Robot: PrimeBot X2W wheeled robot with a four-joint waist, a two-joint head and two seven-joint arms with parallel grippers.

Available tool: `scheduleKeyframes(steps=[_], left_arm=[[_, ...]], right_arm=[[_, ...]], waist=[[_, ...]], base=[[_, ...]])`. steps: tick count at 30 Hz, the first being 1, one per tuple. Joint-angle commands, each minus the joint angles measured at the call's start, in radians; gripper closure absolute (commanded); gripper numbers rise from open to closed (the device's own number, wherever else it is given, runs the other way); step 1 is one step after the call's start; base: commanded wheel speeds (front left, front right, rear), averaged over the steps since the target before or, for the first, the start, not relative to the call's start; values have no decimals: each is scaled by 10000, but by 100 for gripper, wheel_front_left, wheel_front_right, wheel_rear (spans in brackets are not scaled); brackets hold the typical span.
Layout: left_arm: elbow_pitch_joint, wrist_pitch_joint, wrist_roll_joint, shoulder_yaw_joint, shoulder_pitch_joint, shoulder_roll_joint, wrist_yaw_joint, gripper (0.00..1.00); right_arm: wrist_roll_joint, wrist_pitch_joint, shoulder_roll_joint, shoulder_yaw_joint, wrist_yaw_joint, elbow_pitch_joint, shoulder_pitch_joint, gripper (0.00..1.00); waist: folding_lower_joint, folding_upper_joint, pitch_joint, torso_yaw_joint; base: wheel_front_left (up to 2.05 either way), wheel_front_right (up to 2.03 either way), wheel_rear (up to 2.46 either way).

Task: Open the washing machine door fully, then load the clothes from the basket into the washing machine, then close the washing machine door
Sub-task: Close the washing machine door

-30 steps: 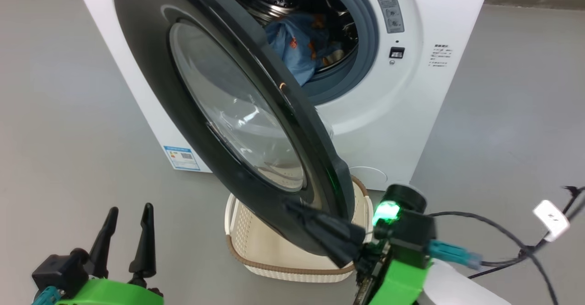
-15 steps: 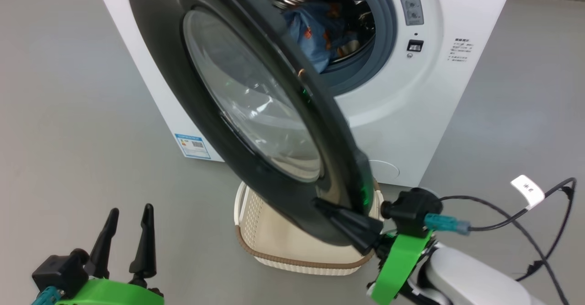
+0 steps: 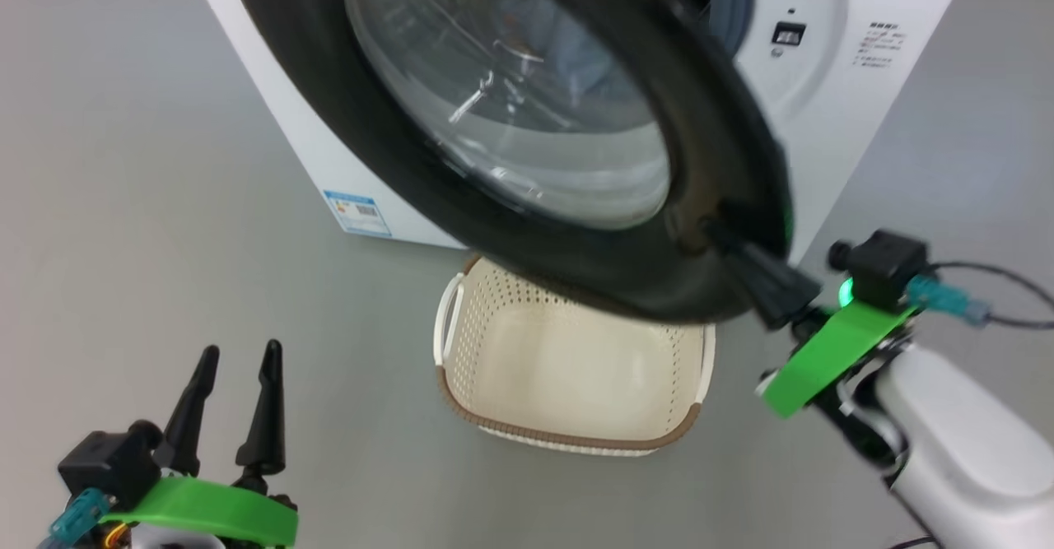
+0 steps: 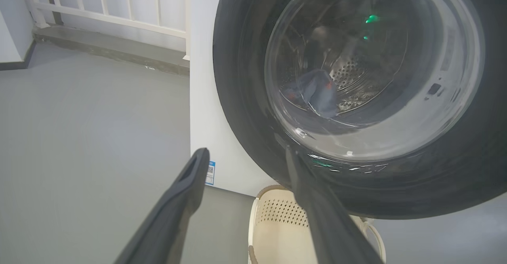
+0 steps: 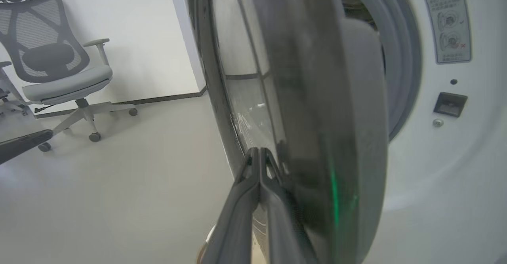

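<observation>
Loading looks done: basket (image 3: 576, 368) is bare, on the floor (image 3: 165, 244) right in front of the washer (image 3: 832, 121). The clothes (image 4: 317, 94) show thru the glass (image 3: 510, 104), down in the drum (image 4: 352, 74). So prob the closing step. Door (image 3: 527, 244) stands part-way, angled off the washer front, its lower rim over the basket's far end.

Right gripper (image 3: 729, 244), fingers pinched together w/ nothing btw them, has its tips against the door's outer rim near the free edge. That's a push, not a grip. Left gripper (image 3: 239, 350), fingers spread wide, empty, sits low and well apart from the door.

Where it can go wrong, imo:
- Tips on glossy curved plastic, no hold. If the push angle drifts off square, they skate off the rim and the door stops short or swings back.
- Weak finish = door resting on the gasket (image 5: 402, 78) w/o catching. Needs firm pressure right to the end.
- Cloth: the blue bit lies toward the drum's front; can't tell if any drapes over the gasket. If so, it gets pinched & stops the door shutting.
- Tips sliding round the free edge could get caught btw door and washer front.
- Basket vs door bottom: clearance unclear from here.
</observation>
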Motion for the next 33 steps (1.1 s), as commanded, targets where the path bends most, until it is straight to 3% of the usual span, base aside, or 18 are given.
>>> scheduleKeyframes(steps=[1, 12, 26, 33], left_arm=[[-259, -136, -30, 286, -386, 272, -25, 0], [-305, -136, -176, 80, -854, 351, -25, 0], [-261, -136, -273, -76, -1322, 208, -25, 0], [-200, -136, -263, -82, -1282, 161, -25, 0]], right_arm=[[-120, -49, -81, -194, 8, -79, -221, 100], [-468, -49, 27, -1700, 8, 938, -1559, 100], [-1889, -49, -18, -3625, 8, 2433, -3371, 100], [-2009, -49, 223, -3496, 8, 2785, -3203, 100]], waist=[[0, 0, 260, 145], [0, 0, 1160, 508], [0, 0, 1816, 996], [0, 0, 1648, 975]], base=[[0, 0, 0], [0, 0, 0], [0, 0, 0], [0, 0, 0]])
